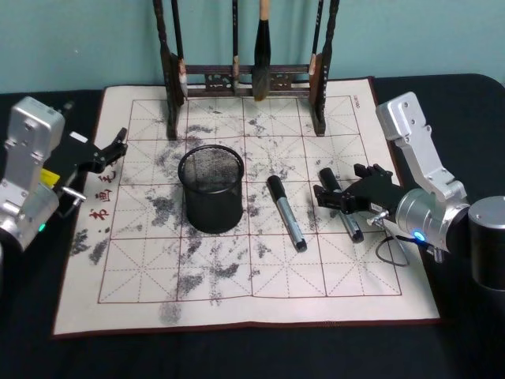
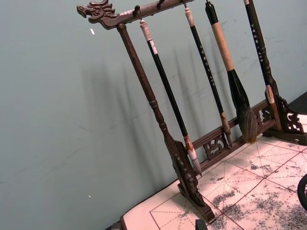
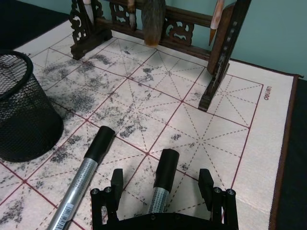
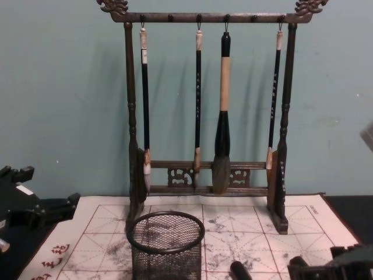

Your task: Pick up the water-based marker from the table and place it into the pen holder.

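Head view: the right claw (image 1: pixel 335 197) sits low on the mat (image 1: pixel 158 276), spread wide astride the marker (image 1: pixel 327 178), which lies to the right of the holder (image 1: pixel 210 207). A second marker (image 1: pixel 286 213) lies between the two, and a low sweep toward the holder could knock it rolling. The left claw (image 1: pixel 110 150) is parked at the desk's (image 1: pixel 237 355) left edge; how wide it stands I cannot tell.

Right wrist view: the fingers (image 3: pixel 116 184) flank the marker's smooth silver barrel just behind its matte black cap. It is round and slick, so it may roll or twist out if the closing is off-centre. The mat looks soft, ink-smudged and gridded in red.

Chest view: the holder is a black wire-mesh cup with a solid rim. I judge it light enough to tip if the marker catches that rim. The carved wooden rack (image 4: pixel 131 116) stands close behind, and a high carry could snag its hanging brushes (image 4: pixel 223 116).

Left wrist view: the rack has dark turned posts and a dragon-head bar, set against a plain teal wall (image 2: pixel 48 120).
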